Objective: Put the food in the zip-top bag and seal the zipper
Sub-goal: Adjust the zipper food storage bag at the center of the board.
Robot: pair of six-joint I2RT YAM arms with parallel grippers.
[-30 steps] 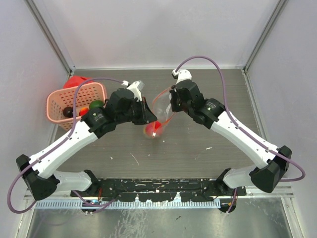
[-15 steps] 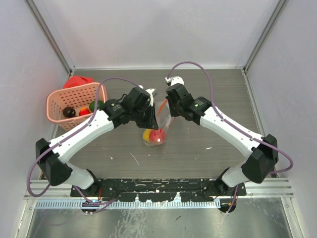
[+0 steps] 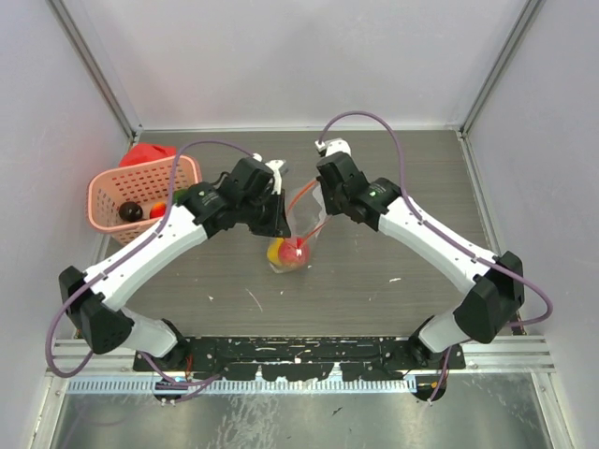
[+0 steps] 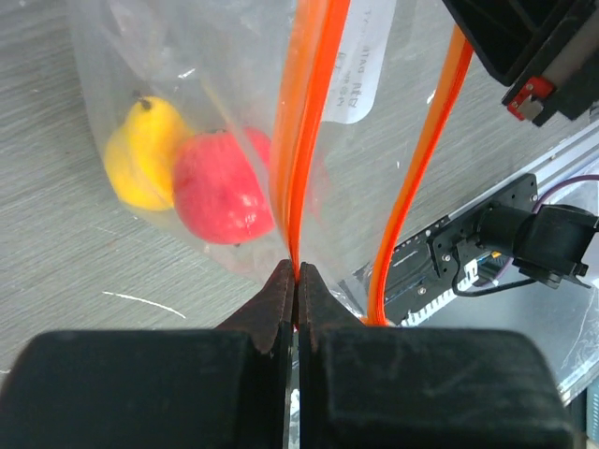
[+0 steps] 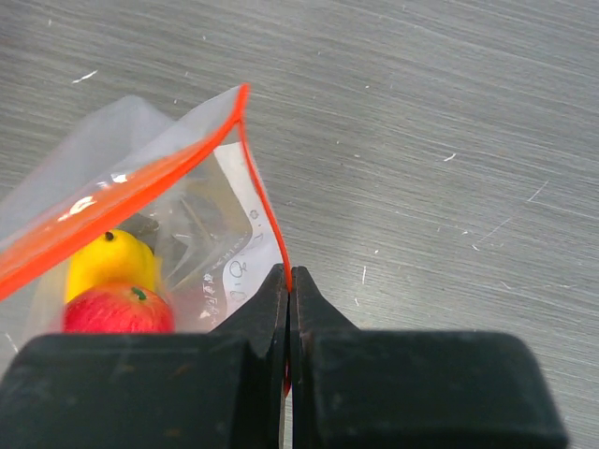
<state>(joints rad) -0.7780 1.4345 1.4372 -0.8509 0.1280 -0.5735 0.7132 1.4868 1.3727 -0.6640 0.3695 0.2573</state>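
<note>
The zip-top bag (image 3: 301, 227) hangs upright between my two grippers, its bottom resting on the table. A yellow pear-shaped food (image 4: 140, 154) and a red apple (image 4: 220, 187) lie at the bottom of the bag. My left gripper (image 4: 297, 275) is shut on one side of the orange zipper (image 4: 309, 112). The other side (image 4: 423, 154) curves apart from it, so the mouth gapes. My right gripper (image 5: 288, 279) is shut on the zipper strip (image 5: 267, 210) at the bag's other end. From above, the left gripper (image 3: 283, 223) and the right gripper (image 3: 324, 208) stand close together.
A pink lattice basket (image 3: 105, 187) stands at the far left with a dark fruit (image 3: 131, 212) and an orange-red one (image 3: 157, 210) inside. A red object (image 3: 145, 152) lies behind it. Grey walls enclose the table on three sides.
Both grippers have moved down and slightly apart while holding the bag. The bag with its two fruits has shifted slightly left.
</note>
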